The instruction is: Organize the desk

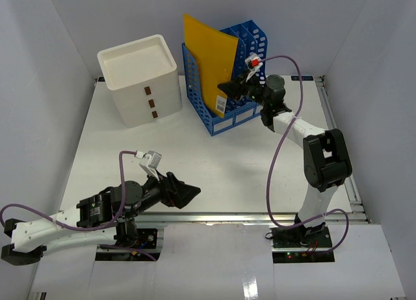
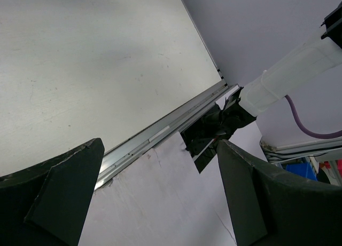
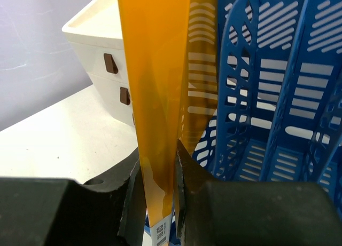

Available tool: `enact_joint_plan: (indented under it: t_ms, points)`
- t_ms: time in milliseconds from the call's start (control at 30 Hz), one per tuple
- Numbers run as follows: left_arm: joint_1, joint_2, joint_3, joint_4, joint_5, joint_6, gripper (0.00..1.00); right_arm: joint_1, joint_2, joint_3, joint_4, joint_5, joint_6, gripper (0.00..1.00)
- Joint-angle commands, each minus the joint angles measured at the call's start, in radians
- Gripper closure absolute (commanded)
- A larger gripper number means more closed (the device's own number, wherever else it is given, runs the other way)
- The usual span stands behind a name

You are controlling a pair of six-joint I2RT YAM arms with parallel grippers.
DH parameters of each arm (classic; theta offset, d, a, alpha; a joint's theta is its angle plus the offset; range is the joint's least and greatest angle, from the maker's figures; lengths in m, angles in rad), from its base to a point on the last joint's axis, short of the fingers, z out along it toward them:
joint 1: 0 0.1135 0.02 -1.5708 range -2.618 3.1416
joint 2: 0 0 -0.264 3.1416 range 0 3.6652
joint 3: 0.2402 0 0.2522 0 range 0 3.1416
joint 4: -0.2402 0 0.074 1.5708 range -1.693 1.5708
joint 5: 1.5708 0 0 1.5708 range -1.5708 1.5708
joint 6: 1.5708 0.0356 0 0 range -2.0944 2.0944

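- Nearest me, the left arm lay low along the front edge, and the left gripper [image 1: 188, 192] hung over the metal rail [image 1: 214, 217] with its jaws spread wide, nothing between them.
- From that arm's wrist view, the two dark fingers [image 2: 59, 192] stood well apart, framing the rail [image 2: 160, 134] and a bare stretch of the white surface [image 2: 80, 70].
- The surface [image 1: 227, 163] itself spread out white and flat, filling the middle of the cell from the rail to the back wall, and it carried everything else.
- Further in on the right, the right arm reached up and back, a purple cable [image 1: 276, 157] looping beside it.
- The right gripper [image 1: 229, 90] was clamped on a yellow folder [image 1: 208, 59]; up close its jaws pinched the folder [image 3: 155, 70] near its lower edge, one on each face.
- The folder stood tall, leaning slightly, in the left part of the blue file rack [image 1: 255, 38]; which slot, I couldn't tell.
- The rack [image 3: 267, 96] sat at the back of the surface, right of centre.
- Just left of it, back left, stood a white drawer box [image 1: 140, 79] with three brown handles [image 1: 151, 103] down its front.
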Motion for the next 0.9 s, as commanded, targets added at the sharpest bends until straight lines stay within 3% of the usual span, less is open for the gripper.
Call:
enact_joint_plan:
  t_ms: [0, 200, 867]
  points:
    - [-0.004, 0.0, 0.011, 0.011, 0.013, -0.001, 0.02, 0.012, -0.093, 0.0, 0.153, -0.066, -0.009, 0.92]
    - [-0.004, 0.002, 0.012, 0.014, 0.021, -0.009, 0.02, 0.011, -0.121, -0.023, 0.159, -0.076, -0.038, 0.92]
    - [-0.003, 0.025, -0.006, 0.019, 0.024, -0.021, 0.02, 0.007, 0.049, 0.003, 0.27, -0.157, -0.068, 0.92]
